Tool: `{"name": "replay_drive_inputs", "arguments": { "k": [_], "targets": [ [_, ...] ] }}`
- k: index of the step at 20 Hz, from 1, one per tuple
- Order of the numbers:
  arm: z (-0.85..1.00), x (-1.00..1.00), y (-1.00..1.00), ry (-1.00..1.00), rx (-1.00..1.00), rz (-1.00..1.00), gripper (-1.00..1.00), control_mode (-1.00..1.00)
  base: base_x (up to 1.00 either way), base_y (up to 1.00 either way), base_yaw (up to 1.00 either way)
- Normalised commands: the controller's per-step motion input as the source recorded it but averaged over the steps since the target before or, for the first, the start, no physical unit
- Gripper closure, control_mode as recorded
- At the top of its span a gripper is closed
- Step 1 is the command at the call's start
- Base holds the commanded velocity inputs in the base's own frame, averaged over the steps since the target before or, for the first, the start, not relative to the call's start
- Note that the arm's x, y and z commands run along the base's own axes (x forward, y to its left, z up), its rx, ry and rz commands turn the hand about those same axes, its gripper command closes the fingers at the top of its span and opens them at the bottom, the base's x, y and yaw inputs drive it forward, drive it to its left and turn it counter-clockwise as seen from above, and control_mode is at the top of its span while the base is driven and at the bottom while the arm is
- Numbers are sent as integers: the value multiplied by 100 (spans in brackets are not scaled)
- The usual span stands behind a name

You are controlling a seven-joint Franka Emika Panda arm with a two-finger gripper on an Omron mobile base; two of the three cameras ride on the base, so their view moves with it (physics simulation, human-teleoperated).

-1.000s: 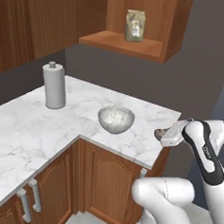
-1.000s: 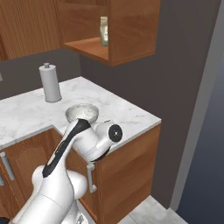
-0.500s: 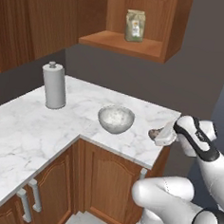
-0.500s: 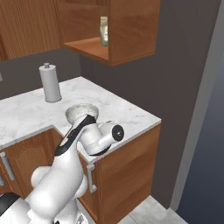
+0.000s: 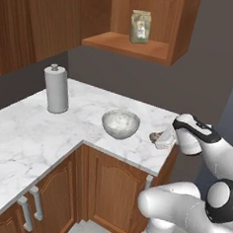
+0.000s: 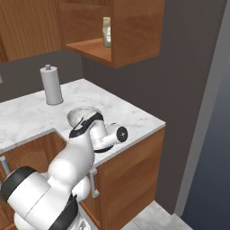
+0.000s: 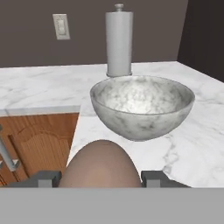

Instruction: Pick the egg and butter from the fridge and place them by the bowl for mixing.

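Gripper [image 7: 100,179] clamps the egg [image 7: 100,164] between both tips. Held low over the counter [image 7: 192,144] beside the bowl [image 7: 142,106], likely for set-down.

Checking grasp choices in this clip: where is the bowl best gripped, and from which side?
Grip the bowl by its thin upright rim from above, one finger inside, one outside. Its rounded wall looks too wide and sloped for a side grasp. The pincer already holds the egg.
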Motion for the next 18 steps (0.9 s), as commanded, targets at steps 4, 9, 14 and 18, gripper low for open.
{"name": "replay_drive_inputs", "arguments": {
  "k": [4,9,14,18],
  "targets": [
    [-16,35,2,2,0,1,100,-100,0,0,0],
    [-42,46,12,3,0,1,100,-100,0,0,0],
    [-37,43,8,3,0,0,100,-100,0,0,0],
    [-41,36,1,0,0,3,100,-100,0,0,0]
  ]
}}
